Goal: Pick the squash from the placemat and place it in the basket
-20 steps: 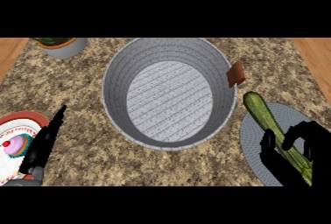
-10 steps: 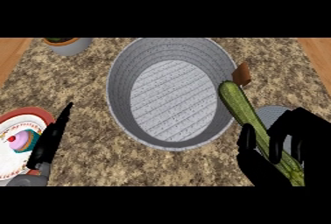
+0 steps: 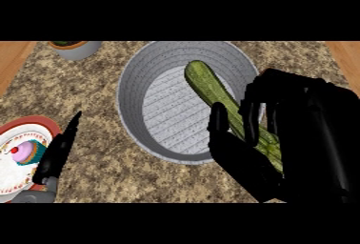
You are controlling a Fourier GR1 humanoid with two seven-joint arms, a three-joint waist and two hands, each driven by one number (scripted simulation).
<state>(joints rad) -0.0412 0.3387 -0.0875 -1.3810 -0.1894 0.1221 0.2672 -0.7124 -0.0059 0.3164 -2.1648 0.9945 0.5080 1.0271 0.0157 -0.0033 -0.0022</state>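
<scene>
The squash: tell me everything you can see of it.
The squash is long and slender, green with a mottled, slightly bumpy skin and a rounded tip. It lies tilted, its free end pointing up-left over the grey basket, above the ribbed floor and apart from it. Its lower end is hidden in the right hand, whose black fingers and thumb curl round it. Nothing else touches it.

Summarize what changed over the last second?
The right hand, fingers curled round the squash, carried it left from beside the basket until its free end hangs over the basket's floor. It remains held. The left hand stayed open by the plate.
</scene>
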